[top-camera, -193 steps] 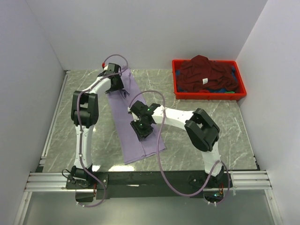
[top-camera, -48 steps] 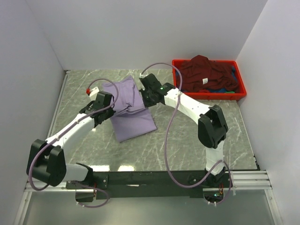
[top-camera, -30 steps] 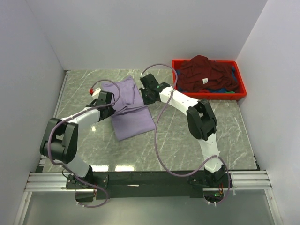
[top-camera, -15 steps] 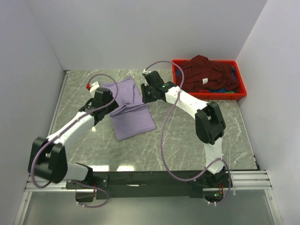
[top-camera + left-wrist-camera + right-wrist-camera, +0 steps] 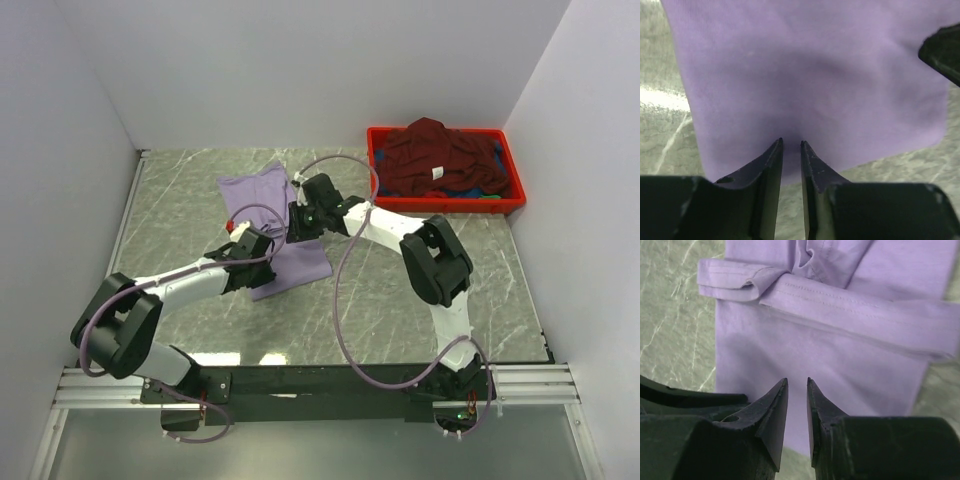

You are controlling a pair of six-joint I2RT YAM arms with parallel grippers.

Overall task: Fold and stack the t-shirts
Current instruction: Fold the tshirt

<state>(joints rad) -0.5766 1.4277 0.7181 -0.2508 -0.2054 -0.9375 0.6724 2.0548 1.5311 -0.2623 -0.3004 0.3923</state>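
Note:
A lavender t-shirt [image 5: 258, 192] lies folded on the marble table, with a sleeve and a hem band folded across it [image 5: 850, 310]. My left gripper [image 5: 264, 268] sits low at the shirt's near edge [image 5: 810, 75]. Its jaws [image 5: 791, 144] stand a narrow gap apart with nothing between them. My right gripper [image 5: 299, 226] hovers over the shirt's middle [image 5: 815, 360], also slightly open and empty [image 5: 797, 380]. A maroon t-shirt [image 5: 430, 150] with a small white label lies heaped in the red crate [image 5: 445, 207].
The crate stands at the table's back right, with bits of blue [image 5: 468, 190] and green [image 5: 490, 197] cloth under the maroon shirt. White walls close in the table on the left, back and right. Cables loop above both arms.
My left gripper has swung from the shirt's far left side to its near edge. My right gripper has moved a little toward the table's back, to over the shirt's middle. The shirt has been folded shorter.

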